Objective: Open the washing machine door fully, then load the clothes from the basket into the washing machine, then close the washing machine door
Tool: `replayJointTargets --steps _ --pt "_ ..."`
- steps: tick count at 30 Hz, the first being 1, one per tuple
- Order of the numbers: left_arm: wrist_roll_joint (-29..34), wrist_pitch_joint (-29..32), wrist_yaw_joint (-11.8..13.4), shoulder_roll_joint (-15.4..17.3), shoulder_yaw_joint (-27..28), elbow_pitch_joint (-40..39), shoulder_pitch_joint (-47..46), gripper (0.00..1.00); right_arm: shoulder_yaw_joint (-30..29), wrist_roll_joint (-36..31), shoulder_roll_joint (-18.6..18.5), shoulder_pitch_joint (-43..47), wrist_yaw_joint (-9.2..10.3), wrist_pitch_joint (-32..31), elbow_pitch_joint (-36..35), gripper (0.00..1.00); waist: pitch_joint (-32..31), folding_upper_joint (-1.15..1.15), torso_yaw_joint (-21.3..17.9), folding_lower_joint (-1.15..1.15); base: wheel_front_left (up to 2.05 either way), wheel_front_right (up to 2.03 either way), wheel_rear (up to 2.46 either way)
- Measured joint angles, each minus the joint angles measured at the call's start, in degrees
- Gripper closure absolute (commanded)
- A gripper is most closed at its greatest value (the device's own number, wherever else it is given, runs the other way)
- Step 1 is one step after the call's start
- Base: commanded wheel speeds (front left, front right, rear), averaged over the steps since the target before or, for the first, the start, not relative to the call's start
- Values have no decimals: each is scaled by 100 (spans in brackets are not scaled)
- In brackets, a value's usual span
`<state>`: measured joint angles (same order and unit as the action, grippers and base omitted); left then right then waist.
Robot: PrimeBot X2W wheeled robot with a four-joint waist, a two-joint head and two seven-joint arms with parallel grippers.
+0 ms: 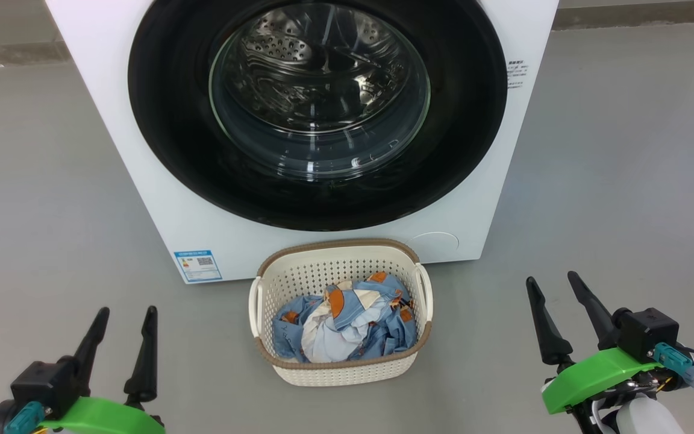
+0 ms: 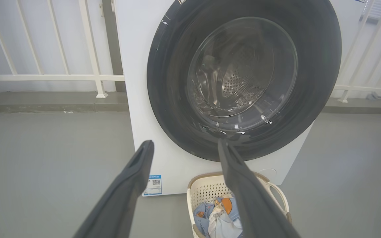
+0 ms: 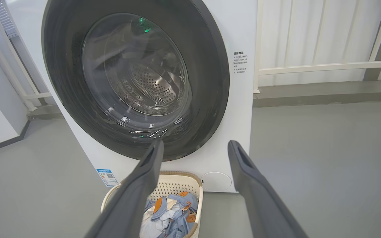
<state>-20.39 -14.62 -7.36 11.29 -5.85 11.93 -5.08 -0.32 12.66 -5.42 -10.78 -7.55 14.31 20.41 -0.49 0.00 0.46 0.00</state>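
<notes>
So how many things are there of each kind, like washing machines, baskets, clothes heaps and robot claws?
washing machine: 1
basket: 1
heap of clothes: 1
grippers: 2, the left gripper and the right gripper, both open
Total: 5

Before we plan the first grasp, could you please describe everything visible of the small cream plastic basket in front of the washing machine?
The small cream rectangular plastic basket has perforated walls, a brown woven-look rim and a loop handle on each short side. It stands upright on the grey floor, close in front of the big white washing machine, below its round black door. Crumpled light blue clothes with orange-brown prints lie inside, below the rim. Nothing else touches it.
</notes>
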Motion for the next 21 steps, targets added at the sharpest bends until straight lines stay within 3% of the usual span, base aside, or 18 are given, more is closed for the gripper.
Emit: replayJointTargets --steps 21 --pt "-264 -1 -4 -82 -24 333 -104 0 -76 121 47 1 0 0 -4 0 20 0 20 0 0 0 0"
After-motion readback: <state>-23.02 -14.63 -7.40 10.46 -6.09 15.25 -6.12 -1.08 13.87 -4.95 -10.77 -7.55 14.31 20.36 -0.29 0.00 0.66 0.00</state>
